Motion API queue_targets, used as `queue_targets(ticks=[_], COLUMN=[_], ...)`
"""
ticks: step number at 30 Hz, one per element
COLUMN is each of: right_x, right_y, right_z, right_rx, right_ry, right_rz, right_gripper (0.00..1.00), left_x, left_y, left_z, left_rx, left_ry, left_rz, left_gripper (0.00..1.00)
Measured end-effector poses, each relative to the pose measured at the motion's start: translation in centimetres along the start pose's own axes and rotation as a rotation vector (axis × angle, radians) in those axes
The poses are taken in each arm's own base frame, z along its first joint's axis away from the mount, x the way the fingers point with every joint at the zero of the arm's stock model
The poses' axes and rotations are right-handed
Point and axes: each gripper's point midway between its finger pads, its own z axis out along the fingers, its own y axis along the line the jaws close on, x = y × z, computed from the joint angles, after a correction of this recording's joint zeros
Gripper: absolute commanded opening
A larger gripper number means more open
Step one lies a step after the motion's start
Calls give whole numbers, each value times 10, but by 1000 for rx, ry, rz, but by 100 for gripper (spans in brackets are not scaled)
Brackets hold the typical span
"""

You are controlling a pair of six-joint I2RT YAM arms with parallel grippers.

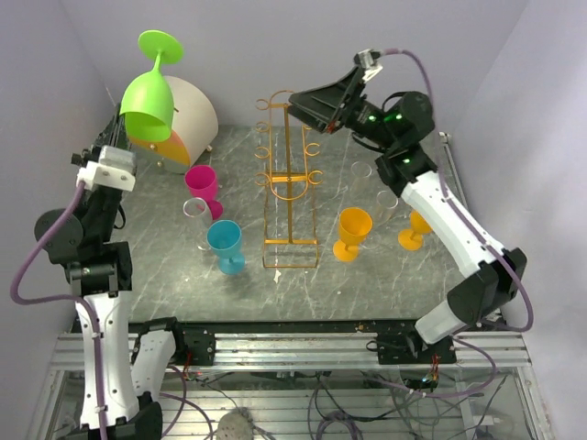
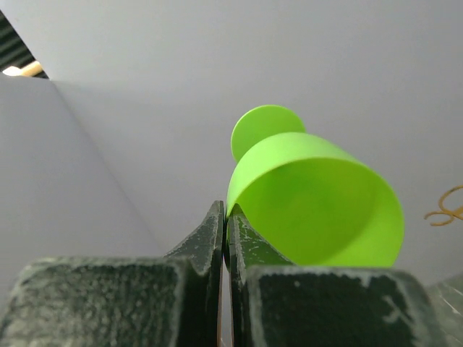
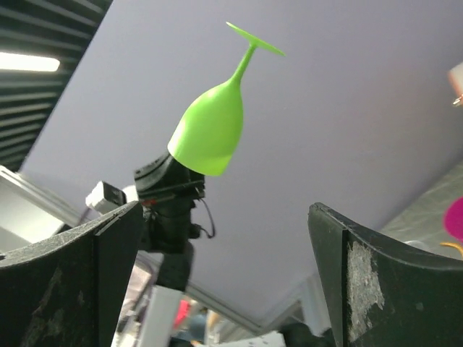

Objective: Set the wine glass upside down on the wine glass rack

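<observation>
Wine glass [image 1: 149,96], likely light slick plastic, is riding inverted, left hand [image 2: 226,213] pinching its rim; right hand [image 3: 224,217] is hovering open.

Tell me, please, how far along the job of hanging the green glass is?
Done: the green wine glass is aloft and upside down, foot up. In hand: the left gripper is shut on its rim; the right gripper is open near the wine glass rack. Left: carrying the glass across and hanging it.
</observation>
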Motion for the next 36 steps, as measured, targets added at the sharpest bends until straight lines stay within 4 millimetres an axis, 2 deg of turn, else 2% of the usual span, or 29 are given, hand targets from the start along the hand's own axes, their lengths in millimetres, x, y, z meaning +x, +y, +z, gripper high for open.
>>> queue_targets(ticks=[4,7,13,15,20,23,26,29,32,36], right_x=[19,34,35,36,47,54,54,47,40,41], right_y=[-15,-11,6,3,-21,-25,-15,6,26,30], right_z=[28,45,79,91,122,135,141,144,146,152], right_rx=[-17,-42,-178,-208,-229,-235,-260,-313,-382,-416], right_ry=[-20,-39,-123,-144,-178,-189,-215,-241,-265,-272], right_rz=[135,173,208,228,276,287,285,281,286,300], right_gripper=[90,90,90,89,88,86,78,70,69,69], left_x=[3,4,-7,-12,-20,-21,-23,-24,-23,-23], left_y=[-4,-10,-10,-11,-19,-22,-24,-25,-26,-26], left_z=[-7,-14,-16,-17,-19,-18,-17,-17,-17,-17], left_rx=[-35,-39,-49,-39,-1,19,29,32,35,36], left_ry=[-85,-134,-193,-207,-227,-225,-225,-225,-223,-223], left_rz=[24,25,35,41,26,-8,-39,-61,-76,-85], left_gripper=[7,7,7,7,7,7,7,7,7,7])
